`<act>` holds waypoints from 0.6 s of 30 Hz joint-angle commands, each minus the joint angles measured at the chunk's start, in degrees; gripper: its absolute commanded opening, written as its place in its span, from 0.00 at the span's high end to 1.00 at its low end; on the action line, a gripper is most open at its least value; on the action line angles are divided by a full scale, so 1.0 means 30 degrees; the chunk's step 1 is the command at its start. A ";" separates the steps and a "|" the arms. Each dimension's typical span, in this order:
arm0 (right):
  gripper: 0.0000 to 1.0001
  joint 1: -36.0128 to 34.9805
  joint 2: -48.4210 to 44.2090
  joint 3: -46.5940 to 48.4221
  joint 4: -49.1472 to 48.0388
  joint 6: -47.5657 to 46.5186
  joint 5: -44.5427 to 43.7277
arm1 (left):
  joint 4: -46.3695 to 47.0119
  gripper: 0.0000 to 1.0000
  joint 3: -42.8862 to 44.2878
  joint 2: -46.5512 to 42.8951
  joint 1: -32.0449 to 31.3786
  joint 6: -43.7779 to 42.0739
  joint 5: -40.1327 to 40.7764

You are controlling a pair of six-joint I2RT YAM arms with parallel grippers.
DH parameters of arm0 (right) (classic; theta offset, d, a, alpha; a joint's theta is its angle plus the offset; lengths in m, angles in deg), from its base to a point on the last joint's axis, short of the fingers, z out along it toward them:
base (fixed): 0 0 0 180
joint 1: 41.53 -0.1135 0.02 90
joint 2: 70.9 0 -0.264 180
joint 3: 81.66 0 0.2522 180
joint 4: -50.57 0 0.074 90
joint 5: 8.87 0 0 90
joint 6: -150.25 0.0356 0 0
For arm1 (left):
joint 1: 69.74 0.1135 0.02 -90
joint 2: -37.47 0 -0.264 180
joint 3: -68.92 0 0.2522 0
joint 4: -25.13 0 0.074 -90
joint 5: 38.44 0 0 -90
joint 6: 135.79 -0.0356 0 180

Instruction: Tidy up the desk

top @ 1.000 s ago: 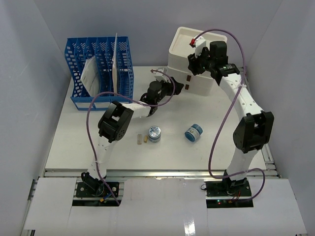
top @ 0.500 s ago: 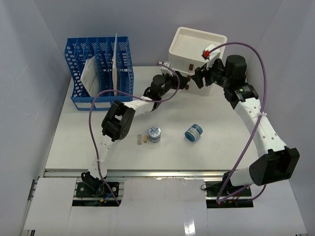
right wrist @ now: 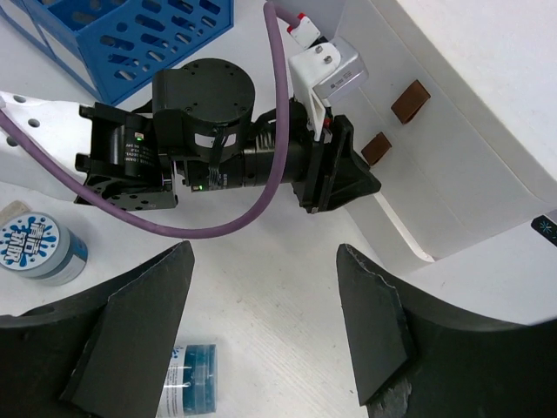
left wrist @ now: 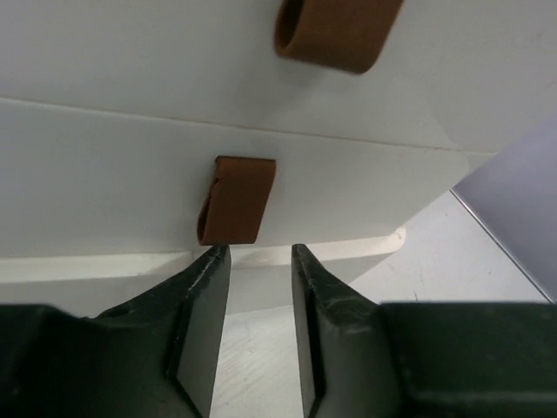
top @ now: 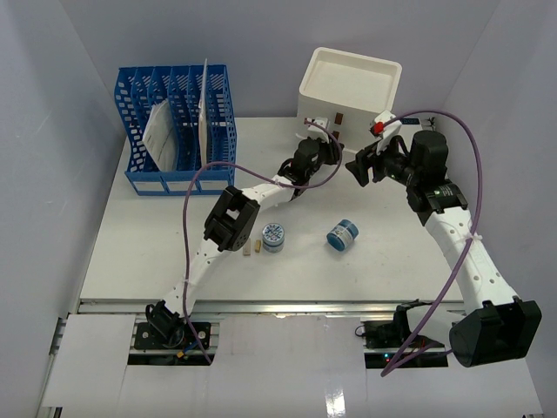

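The white desk [top: 139, 248] carries a white drawer box [top: 348, 91] at the back. My left gripper [top: 319, 150] reaches to the box's front. In the left wrist view it [left wrist: 257, 252] is open by a narrow gap with nothing between the fingers, its tips just below the lower brown pull tab [left wrist: 237, 200]. The upper brown tab [left wrist: 335, 35] shows above. My right gripper [top: 360, 165] hovers in front of the box, wide open and empty [right wrist: 263, 252]. It looks down on the left gripper [right wrist: 339, 170] and both tabs [right wrist: 376, 148].
A blue slotted file rack [top: 177, 126] with papers stands at back left. A blue-lidded jar [top: 273, 237] stands mid-desk, with small tan pieces [top: 250, 248] beside it. A second blue jar [top: 342, 235] lies on its side, also in the right wrist view [right wrist: 191, 379].
My left gripper has moved right, up to the drawer box's front. My right arm has swung from above the box back toward me and right, over the desk in front of it.
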 commanded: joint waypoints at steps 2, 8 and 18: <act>0.27 0.0331 -0.0621 -0.0785 -0.0944 0.0307 0.0561 | -0.0018 0.70 0.1005 -0.0678 0.0022 -0.0312 0.1110; 0.28 0.0465 -0.0777 -0.1366 -0.0933 0.0413 0.0561 | 0.0287 0.73 0.0551 -0.1385 -0.0035 -0.0459 0.1493; 0.28 0.0777 -0.1264 -0.2115 -0.0944 0.0550 0.0513 | 0.0705 0.45 -0.1630 -0.2729 -0.0231 -0.1405 0.3102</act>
